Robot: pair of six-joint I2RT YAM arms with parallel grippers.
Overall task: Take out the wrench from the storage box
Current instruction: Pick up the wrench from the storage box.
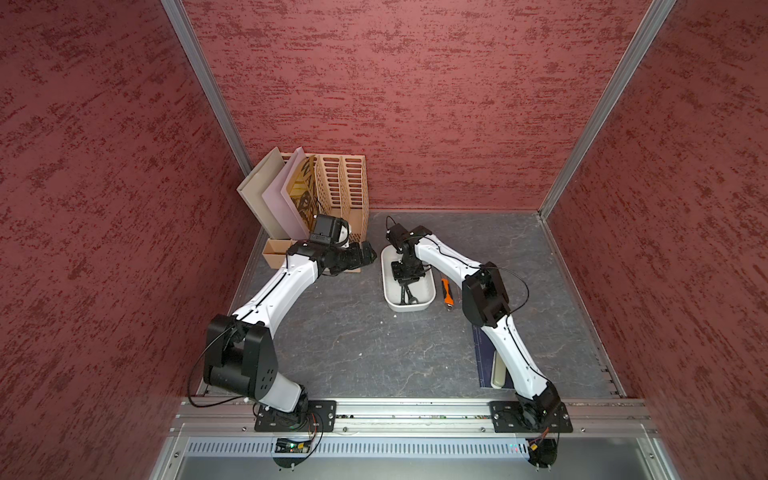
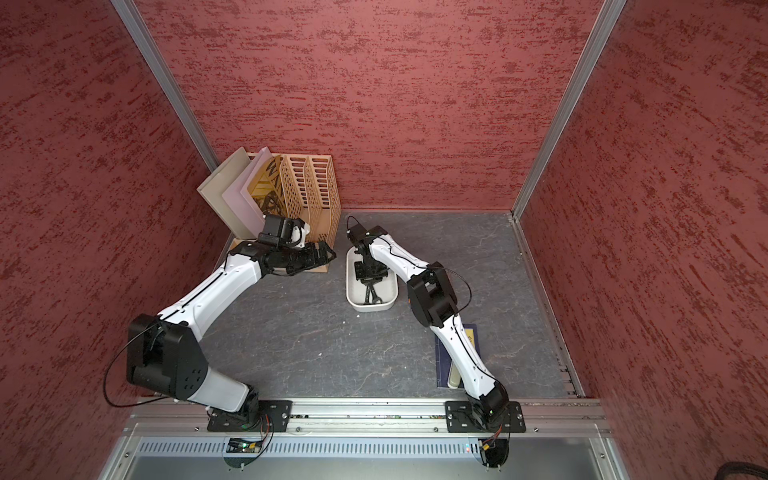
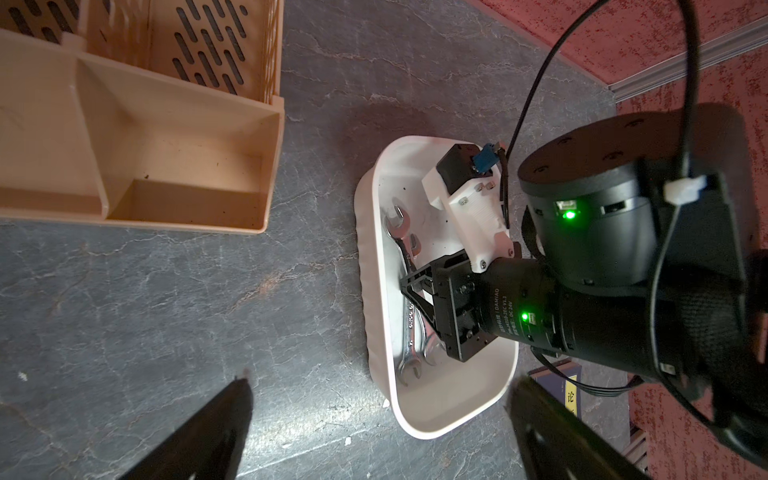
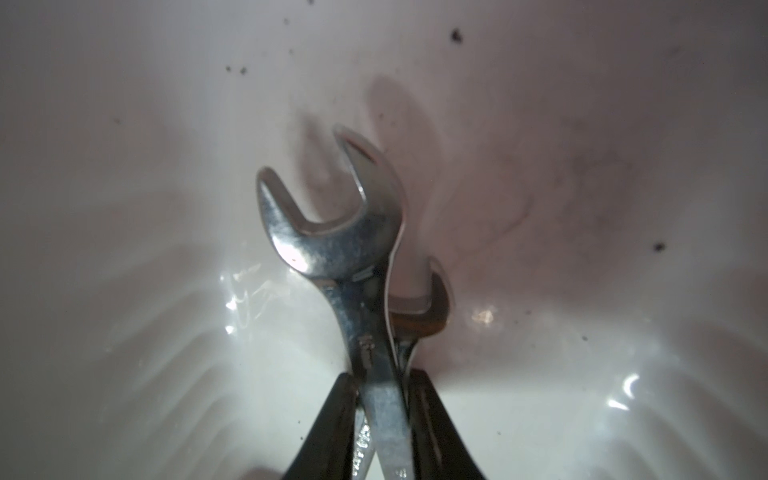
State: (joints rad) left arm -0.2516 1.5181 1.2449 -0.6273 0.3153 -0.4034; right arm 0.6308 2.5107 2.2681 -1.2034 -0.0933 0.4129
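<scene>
Right claw (image 4: 382,376) astride wrenches (image 4: 332,232), lower one half-hidden

In both top views my right gripper (image 1: 404,286) covers most of the wrenches (image 1: 411,300) mid-frame, and my right arm (image 1: 511,353) hides part of the blue book (image 1: 482,357) lower right. Up close, I cannot tell whether my fingers (image 4: 328,428) squeeze them

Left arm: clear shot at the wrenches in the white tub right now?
Probably not cleanly. The right end effector sits inside the storage box, closed around the wrenches at mid-shaft and covering them from above. The left end effector is open beside the box, but only the wrench heads are exposed.
</scene>
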